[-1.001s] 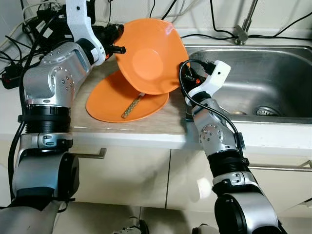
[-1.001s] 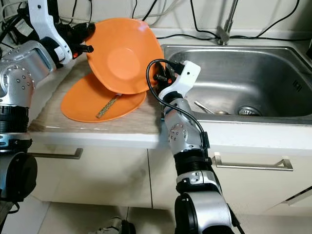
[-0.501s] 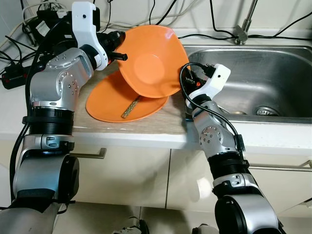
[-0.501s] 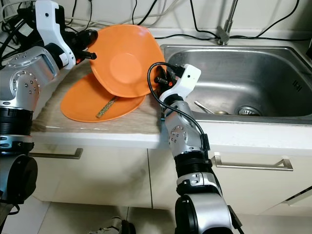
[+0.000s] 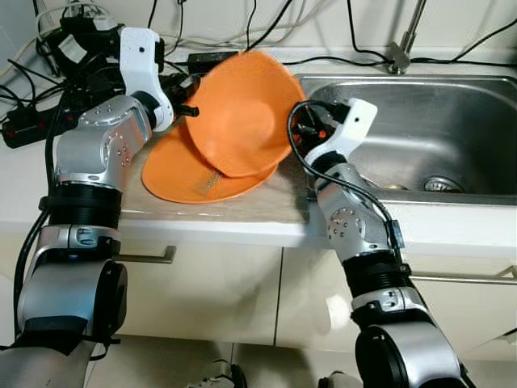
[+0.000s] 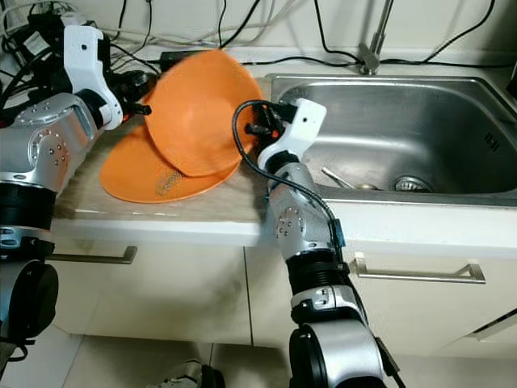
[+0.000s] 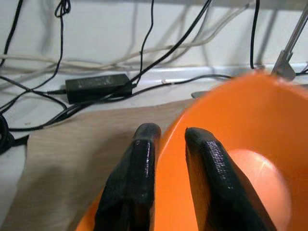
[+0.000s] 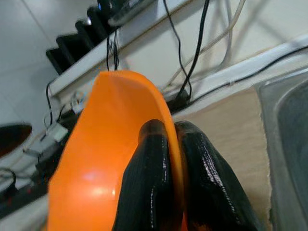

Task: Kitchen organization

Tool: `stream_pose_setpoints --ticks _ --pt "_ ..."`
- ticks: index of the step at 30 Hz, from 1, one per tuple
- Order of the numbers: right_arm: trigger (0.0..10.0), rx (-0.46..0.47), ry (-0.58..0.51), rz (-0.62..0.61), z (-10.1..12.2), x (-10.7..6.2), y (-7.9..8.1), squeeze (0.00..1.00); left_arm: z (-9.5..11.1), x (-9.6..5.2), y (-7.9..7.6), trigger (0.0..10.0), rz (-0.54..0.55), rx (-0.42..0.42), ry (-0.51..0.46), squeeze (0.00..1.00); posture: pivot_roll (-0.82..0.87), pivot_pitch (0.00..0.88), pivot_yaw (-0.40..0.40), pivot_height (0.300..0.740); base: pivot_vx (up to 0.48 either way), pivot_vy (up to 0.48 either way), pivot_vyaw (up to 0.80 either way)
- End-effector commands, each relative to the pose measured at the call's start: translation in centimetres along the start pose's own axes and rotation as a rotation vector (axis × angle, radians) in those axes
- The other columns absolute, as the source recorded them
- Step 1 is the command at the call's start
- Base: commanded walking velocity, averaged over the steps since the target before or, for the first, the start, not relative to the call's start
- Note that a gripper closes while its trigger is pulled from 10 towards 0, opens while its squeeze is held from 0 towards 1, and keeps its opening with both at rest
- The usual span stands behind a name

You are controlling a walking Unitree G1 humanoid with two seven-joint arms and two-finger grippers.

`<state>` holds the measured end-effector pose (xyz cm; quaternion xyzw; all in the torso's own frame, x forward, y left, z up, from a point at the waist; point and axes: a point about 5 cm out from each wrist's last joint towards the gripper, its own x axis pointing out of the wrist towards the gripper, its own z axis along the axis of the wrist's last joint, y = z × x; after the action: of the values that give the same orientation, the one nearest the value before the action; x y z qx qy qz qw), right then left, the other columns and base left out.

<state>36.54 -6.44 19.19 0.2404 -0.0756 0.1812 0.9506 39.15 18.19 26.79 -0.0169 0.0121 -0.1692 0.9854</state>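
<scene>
An orange bowl (image 5: pixel 238 113) is held tilted over the counter by the right gripper, its hollow facing up and toward the camera. The left gripper (image 7: pixel 166 139) stands open around the bowl's left rim — one black finger (image 7: pixel 137 168) outside the wall, the other inside, with a gap between them. The right gripper (image 8: pixel 172 139) pinches the rim nearest the sink (image 5: pixel 420 137), its two fingers (image 8: pixel 151 178) nearly together with the thin orange edge between them.

Under the bowl lies an orange plate (image 5: pixel 174 174), flat on a beige mat (image 5: pixel 242 202) that covers the counter just left of the sink. The bowl's lower edge overlaps the plate; whether it touches cannot be told. A small brownish strip (image 5: pixel 212 183) shows on the plate, partly hidden by the bowl.

The steel sink sits to the right, with a drain (image 5: pixel 440 184) in its floor and the tap's stem (image 5: pixel 404 40) behind it. Black and white cables (image 5: pixel 242 32) run along the back of the counter, with a black power brick (image 7: pixel 98 86) among them — it lies behind the mat
</scene>
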Motion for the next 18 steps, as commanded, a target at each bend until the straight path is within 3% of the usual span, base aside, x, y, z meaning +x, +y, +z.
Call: stream_pose_setpoints --ticks 1,12,18 --pt "0.0 0.019 0.004 0.018 -0.4 0.1 1.0 0.0 0.1 0.1 0.1 10.0 0.006 0.023 0.001 1.0 -0.06 0.0 0.082 0.707 0.0 0.0 0.0" --pt "0.0 -0.004 -0.004 0.016 -0.3 0.0 1.0 0.0 0.5 -0.1 0.9 10.0 0.035 0.037 -0.023 1.0 -0.06 0.0 0.08 0.707 0.0 0.0 0.0" --pt "0.0 -0.049 -0.071 0.048 1.1 0.4 1.8 0.0 0.0 -0.4 1.3 10.0 0.048 0.049 -0.026 1.0 -0.05 0.0 0.079 0.707 0.0 0.0 0.0"
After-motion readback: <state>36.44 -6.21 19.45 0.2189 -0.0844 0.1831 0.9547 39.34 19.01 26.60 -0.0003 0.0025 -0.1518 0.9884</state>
